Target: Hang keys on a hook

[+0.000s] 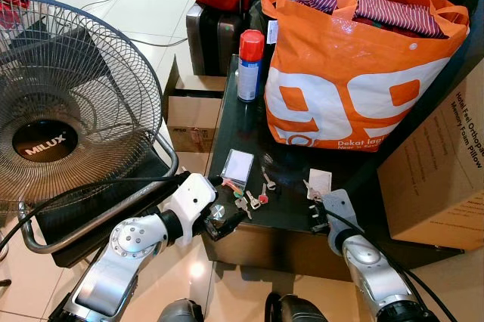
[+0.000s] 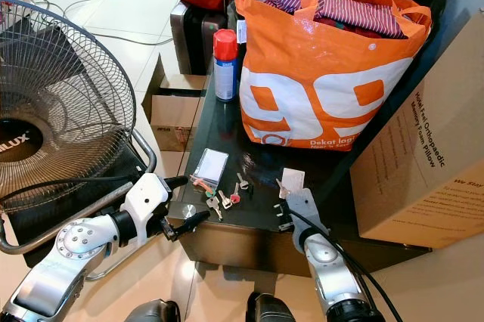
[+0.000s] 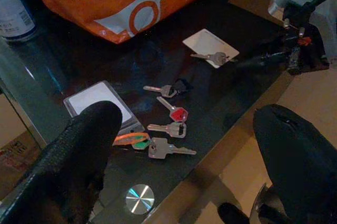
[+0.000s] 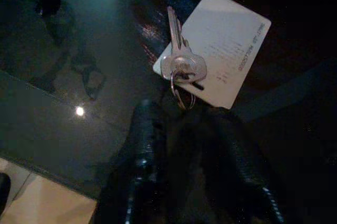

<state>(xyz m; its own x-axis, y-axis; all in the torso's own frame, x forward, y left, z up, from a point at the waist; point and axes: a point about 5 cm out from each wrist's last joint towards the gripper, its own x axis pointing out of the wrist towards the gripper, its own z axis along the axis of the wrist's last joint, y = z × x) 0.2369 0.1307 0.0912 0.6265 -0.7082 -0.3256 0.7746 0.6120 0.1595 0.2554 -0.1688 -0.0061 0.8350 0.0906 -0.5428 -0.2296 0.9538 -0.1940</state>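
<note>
Several loose keys (image 1: pixel 251 199), one with a red head (image 3: pixel 178 113), lie near the front of the dark glass table (image 1: pixel 280 156), beside a clear card holder (image 1: pixel 237 165). My left gripper (image 1: pixel 233 201) hovers open at the table's front left corner, its fingers (image 3: pixel 89 145) spread wide just short of those keys. Further right, one silver key on a ring (image 4: pixel 179 63) rests on a white card (image 4: pixel 224 42). My right gripper (image 4: pixel 184 111) points at it, open by a narrow gap, with the ring right at its fingertips.
A big orange bag (image 1: pixel 348 72) full of clothes and a red-capped spray can (image 1: pixel 250 65) stand at the table's back. A floor fan (image 1: pixel 68 110) is close on the left. A large cardboard box (image 1: pixel 439 163) sits right, with a smaller one (image 1: pixel 193 114) behind the fan.
</note>
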